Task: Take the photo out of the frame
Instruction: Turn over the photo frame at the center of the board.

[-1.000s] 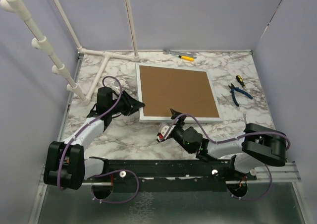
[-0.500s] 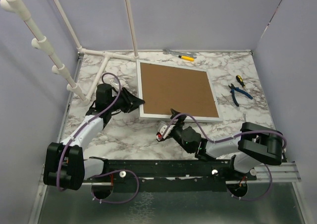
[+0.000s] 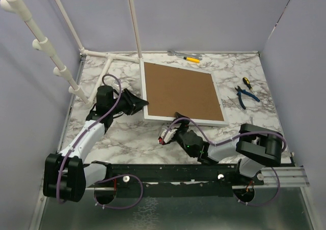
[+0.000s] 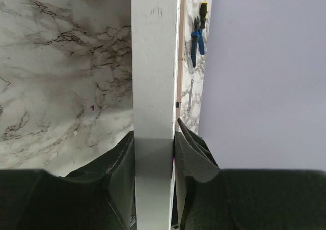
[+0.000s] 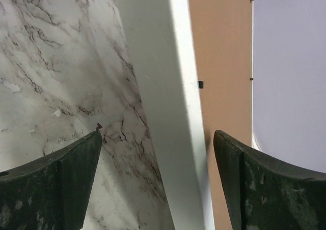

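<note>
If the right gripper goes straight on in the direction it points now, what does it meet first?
The right gripper would most likely meet the frame: its white near edge lies between the open fingers. Depth is unclear.

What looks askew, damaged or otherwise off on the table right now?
Only the frame: it lies brown back up, turned slightly askew to the edges of the table. The left gripper is clamped on its left edge; the right gripper straddles the near edge, open. No damage or spill shows.

lab test cell: grey partition walls point(image 3: 204, 16), marbled tabletop point(image 3: 244, 67).
</note>
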`<state>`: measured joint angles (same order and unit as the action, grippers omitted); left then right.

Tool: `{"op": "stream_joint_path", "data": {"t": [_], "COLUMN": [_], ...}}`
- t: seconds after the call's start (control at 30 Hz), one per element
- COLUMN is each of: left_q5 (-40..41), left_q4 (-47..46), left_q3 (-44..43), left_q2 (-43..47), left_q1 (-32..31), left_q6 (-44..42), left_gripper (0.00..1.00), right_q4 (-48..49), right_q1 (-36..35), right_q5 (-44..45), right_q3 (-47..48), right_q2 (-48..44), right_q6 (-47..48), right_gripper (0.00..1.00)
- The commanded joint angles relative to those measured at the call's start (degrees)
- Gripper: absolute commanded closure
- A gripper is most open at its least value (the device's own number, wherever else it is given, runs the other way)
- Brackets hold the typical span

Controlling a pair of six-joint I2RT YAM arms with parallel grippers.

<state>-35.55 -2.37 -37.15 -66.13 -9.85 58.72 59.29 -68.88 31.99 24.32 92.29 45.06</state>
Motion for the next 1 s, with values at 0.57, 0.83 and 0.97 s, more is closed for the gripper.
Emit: {"op": "stream_joint_path", "data": {"t": [0.57, 0.83, 0.97], "left_q5": [-5.4, -5.2, -4.6], "left_q4": [-2.5, -1.7, -1.3], "left_q3": [-3.2, -4.7, -5.7], "left_q2": [6.1, 6.6, 7.0], "left_q1": [0.7, 0.7, 0.7], "left_q6": [5.4, 6.4, 6.5], "left_gripper": [0.97, 0.90, 0.73], "right_q4": [6.3, 4.7, 6.6], "right_q1": [0.3, 0.2, 0.3], "right_q5": [4.7, 4.2, 4.7], "right_q3": [5.8, 6.4, 5.9], "right_q2": [5.0, 3.1, 2.1], "right_q6": [10.4, 9.1, 9.7], "right_gripper": [0.43, 0.88, 0.99]}}
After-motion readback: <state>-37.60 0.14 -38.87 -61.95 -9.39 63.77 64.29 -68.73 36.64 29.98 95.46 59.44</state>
